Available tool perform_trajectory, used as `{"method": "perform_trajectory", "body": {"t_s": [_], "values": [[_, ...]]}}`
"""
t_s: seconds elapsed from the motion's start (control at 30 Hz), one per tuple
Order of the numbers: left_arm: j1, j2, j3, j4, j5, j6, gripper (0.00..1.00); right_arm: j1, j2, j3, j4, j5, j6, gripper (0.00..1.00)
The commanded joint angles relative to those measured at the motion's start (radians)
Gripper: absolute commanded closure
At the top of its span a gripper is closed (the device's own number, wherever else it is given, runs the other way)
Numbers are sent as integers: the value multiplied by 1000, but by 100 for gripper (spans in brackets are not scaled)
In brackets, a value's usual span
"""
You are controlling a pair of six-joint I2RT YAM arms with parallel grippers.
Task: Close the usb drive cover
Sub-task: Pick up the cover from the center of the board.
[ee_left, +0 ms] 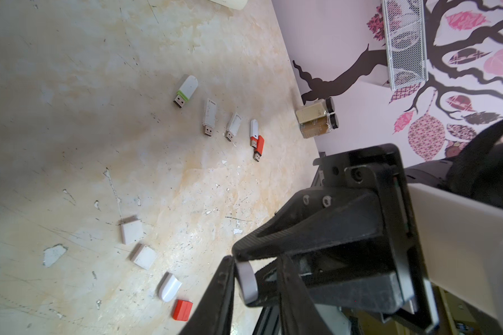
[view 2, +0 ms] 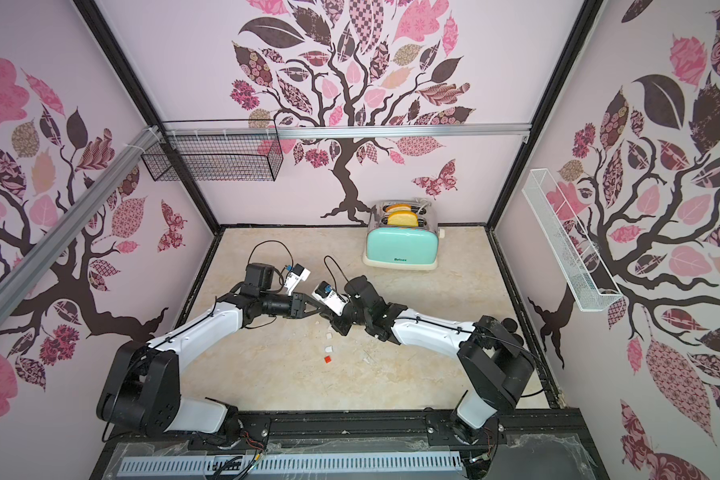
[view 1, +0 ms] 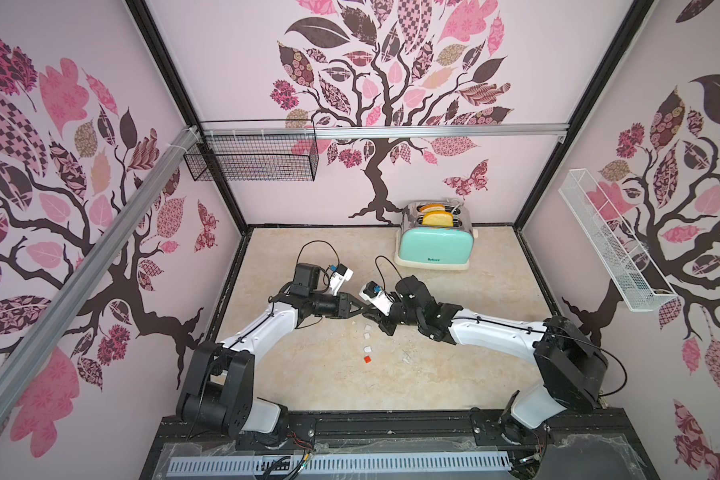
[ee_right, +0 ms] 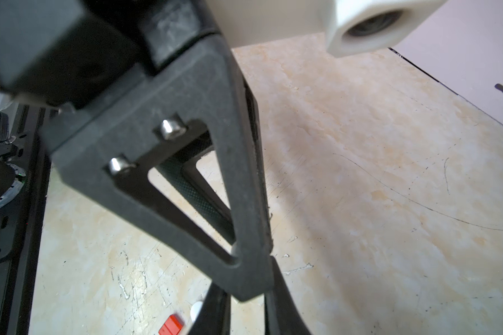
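Catching an apparent handover: found left gripper (view 1: 361, 311) and right gripper (view 1: 371, 319) tip to tip over the table (view 1: 454, 374) in both top views, loose caps (view 1: 368, 348) just beside, no drive visible. Saw from the left wrist the right gripper pinched tight on a white cap (ee_left: 246, 281), left jaws narrow around it but short of gripping; spotted uncapped USB drives (ee_left: 209, 119) in a row, well apart from both grippers. Lost the held cap from the right wrist behind left fingers (ee_right: 235, 174). Judged the next move to need a firm left grip, then square alignment onto a bare plug.
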Motion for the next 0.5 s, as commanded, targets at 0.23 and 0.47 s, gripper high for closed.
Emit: {"method": "perform_trajectory", "body": {"t_s": [0.23, 0.47], "values": [[-12, -29, -9, -23, -21, 20, 100, 9, -18, 40, 43, 7, 1, 80], [65, -79, -27, 0, -52, -13, 100, 6, -58, 13, -41, 75, 21, 51]]}}
